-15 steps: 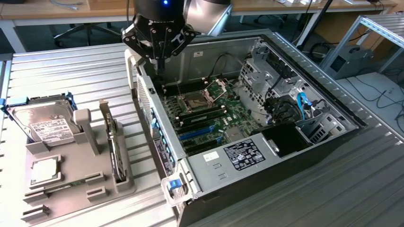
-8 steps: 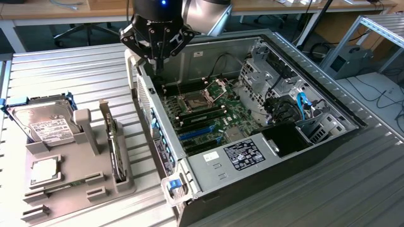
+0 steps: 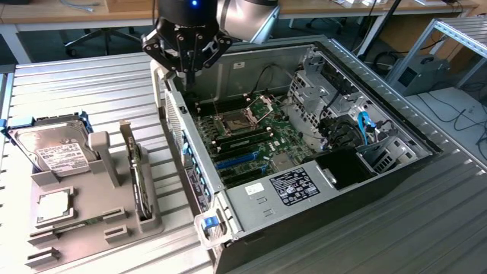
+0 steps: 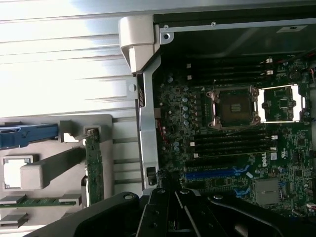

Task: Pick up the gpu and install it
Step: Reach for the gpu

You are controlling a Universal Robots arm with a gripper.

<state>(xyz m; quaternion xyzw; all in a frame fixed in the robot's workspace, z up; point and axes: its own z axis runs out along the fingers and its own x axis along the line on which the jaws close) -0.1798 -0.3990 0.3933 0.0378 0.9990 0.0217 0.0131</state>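
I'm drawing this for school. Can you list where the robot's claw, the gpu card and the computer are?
gripper: above the wall of the computer case that faces the holder
gpu: standing on edge in the holder, not picked up yet
hard drive: in the holder too, at the exterior view's left of the gpu
motherboard: showing inside the open case

Open room above the gpu [image 3: 138, 181], hemmed between the holder's post [image 3: 102, 160] and the case wall [image 3: 181, 145]

gpu [image 3: 136, 174] upright in holder [image 3: 148, 220], exterior view's left of case [image 3: 304, 228]; hard drive [image 3: 53, 151] further left
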